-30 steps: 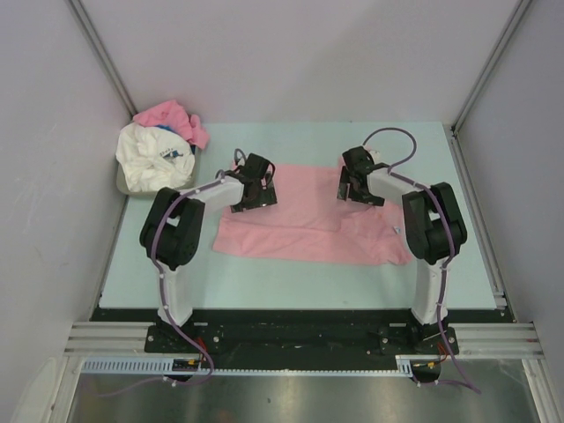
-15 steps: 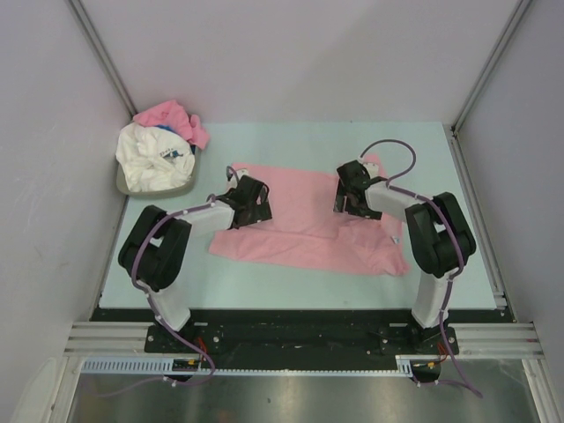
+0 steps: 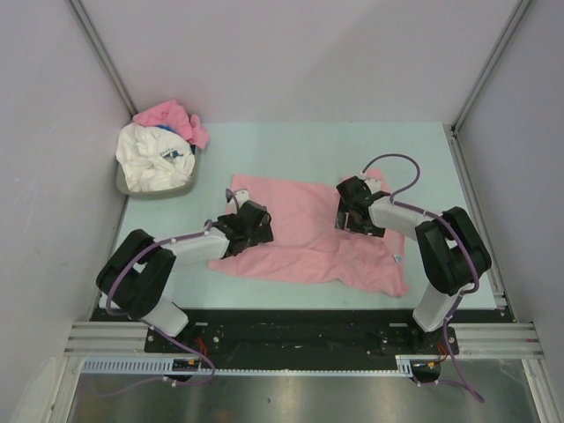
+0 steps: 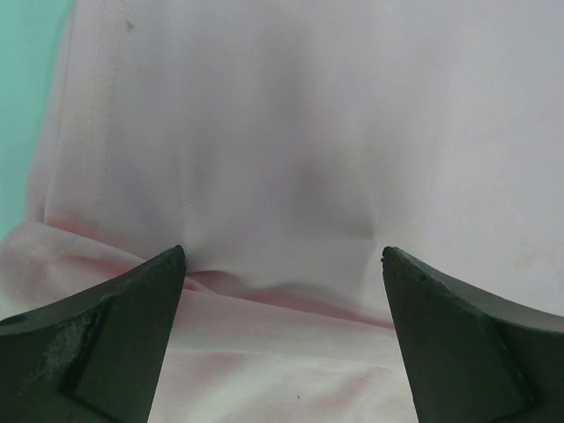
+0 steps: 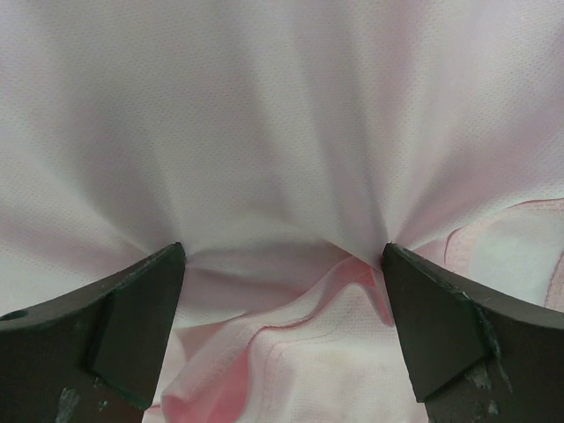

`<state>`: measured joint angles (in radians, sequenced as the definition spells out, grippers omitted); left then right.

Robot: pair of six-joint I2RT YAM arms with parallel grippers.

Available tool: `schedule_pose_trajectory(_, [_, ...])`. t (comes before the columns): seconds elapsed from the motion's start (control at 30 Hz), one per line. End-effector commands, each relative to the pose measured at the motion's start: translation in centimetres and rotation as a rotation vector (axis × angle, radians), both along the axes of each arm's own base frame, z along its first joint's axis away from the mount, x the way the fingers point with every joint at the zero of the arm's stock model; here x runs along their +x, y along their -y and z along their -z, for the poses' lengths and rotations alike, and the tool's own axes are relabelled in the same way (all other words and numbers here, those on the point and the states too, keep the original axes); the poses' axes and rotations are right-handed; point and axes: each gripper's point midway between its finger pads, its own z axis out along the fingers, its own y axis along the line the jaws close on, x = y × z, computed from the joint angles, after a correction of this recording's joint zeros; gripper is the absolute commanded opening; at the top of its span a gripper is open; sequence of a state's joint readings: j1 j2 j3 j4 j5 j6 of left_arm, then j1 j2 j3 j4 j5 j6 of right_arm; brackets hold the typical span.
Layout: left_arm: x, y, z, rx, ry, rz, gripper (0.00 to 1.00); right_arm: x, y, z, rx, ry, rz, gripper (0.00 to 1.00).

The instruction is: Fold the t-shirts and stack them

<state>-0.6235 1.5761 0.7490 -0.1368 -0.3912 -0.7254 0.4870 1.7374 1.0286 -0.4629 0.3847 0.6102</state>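
Note:
A light-pink t-shirt (image 3: 304, 238) lies spread on the teal table, rumpled along its near edge. My left gripper (image 3: 253, 231) rests on its left part and my right gripper (image 3: 356, 211) on its right part. In the left wrist view the gripper (image 4: 282, 256) has its jaws wide apart, pressed onto the pink cloth (image 4: 291, 159) with a low fold between them. In the right wrist view the gripper (image 5: 282, 251) is also wide open, with the cloth (image 5: 282, 115) bunched and pulled taut between the tips. A white t-shirt with a blue print (image 3: 154, 159) and another pink t-shirt (image 3: 169, 115) lie piled at the back left.
The piled shirts sit in a grey basket (image 3: 159, 189) at the table's back left corner. Walls stand close on both sides, and a metal rail (image 3: 476, 207) runs along the table's right edge. Bare teal table (image 3: 291, 141) lies behind the shirt.
Both grippers have moved towards the near edge, and the pink t-shirt has slid that way with them. Its near right part is more rumpled.

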Motion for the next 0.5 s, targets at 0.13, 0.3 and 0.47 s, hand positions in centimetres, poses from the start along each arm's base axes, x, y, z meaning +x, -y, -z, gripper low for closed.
schedule_pose_trajectory(0.13, [-10.0, -2.6, 3.9, 0.05, -0.279, -0.045, 1.0, -3.4, 2.7, -0.3, -0.091, -0.087, 0.012, 1.0])
schedule_pose_trajectory(0.3, [-5.5, -1.2, -2.4, 0.082, -0.152, -0.023, 1.0, -0.2, 3.1, -3.5, -0.035, 0.007, 0.012, 1.0])
schedule_pose_trajectory(0.47, [0.5, -0.3, -8.5, 0.057, -0.059, -0.026, 1.0, 5.2, 3.2, -8.9, 0.062, 0.132, 0.011, 1.0])
